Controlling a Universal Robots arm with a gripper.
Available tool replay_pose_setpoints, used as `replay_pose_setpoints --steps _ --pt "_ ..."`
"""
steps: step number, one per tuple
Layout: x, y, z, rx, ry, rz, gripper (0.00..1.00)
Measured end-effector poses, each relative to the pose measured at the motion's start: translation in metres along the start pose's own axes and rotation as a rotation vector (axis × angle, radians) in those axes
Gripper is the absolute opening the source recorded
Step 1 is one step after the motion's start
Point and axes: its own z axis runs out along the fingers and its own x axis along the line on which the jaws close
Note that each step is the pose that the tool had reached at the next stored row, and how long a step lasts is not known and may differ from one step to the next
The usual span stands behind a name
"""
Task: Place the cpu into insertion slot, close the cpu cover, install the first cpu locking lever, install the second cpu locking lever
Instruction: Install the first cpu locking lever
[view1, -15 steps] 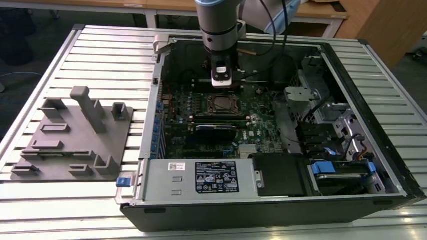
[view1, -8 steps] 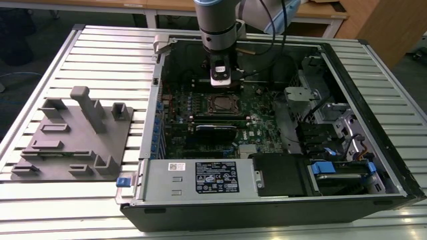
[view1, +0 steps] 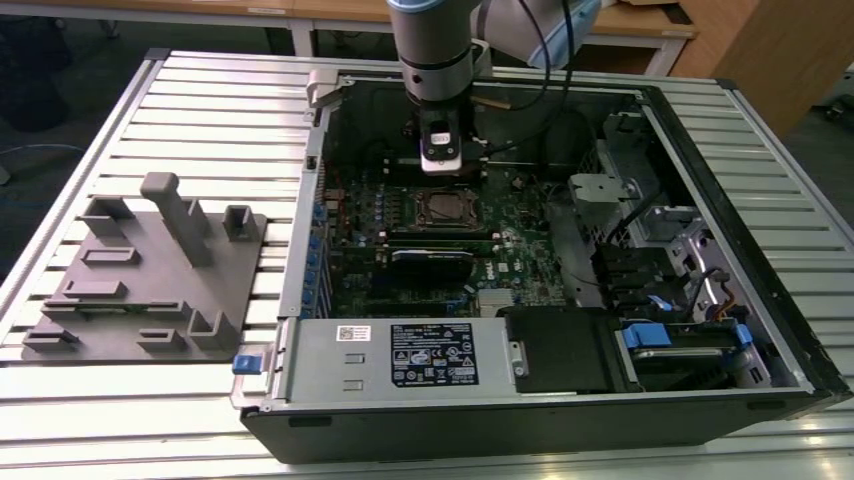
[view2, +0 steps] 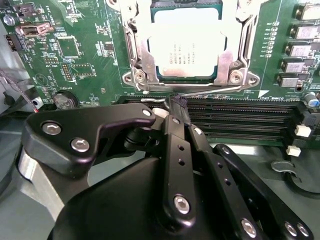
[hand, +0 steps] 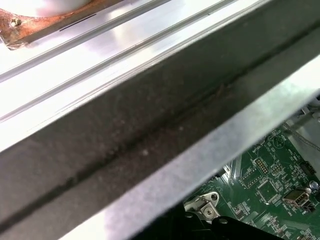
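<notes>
1. At the exterior view's left, a grey fixture (view1: 147, 275) lies on the slatted table (view1: 200, 90), well apart from the gripper.
2. Beside it stands the open case (view1: 534, 430), with the green board (view1: 400, 250) flat inside.
3. The arm (view1: 434, 40) reaches down into the case. The gripper (view1: 445, 165) hangs just beyond the slot (view1: 447, 210), toward the case's far wall.
4. In the second wrist view, the cpu (view2: 186, 45) sits in the slot, with the cover (view2: 137, 55) down over its edges.
5. There the gripper (view2: 178, 102) has its jaws clenched together, nothing seen between them. Its tip is at a thin wire lever (view2: 215, 90) along the cover's edge, beside the long black slots (view2: 240, 117). Whether tip and lever touch cannot be told.
6. At the exterior view's right, a blue latch (view1: 650, 335) sits among the drive bays.
</notes>
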Motion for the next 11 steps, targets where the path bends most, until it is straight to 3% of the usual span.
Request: replay_pose_setpoints --steps 7,11 --pt "0.0000 0.0000 0.0003 0.0026 -0.0016 -0.001 0.11" --pt "0.0001 -0.0002 0.0010 0.0076 -0.0052 -0.002 0.11"
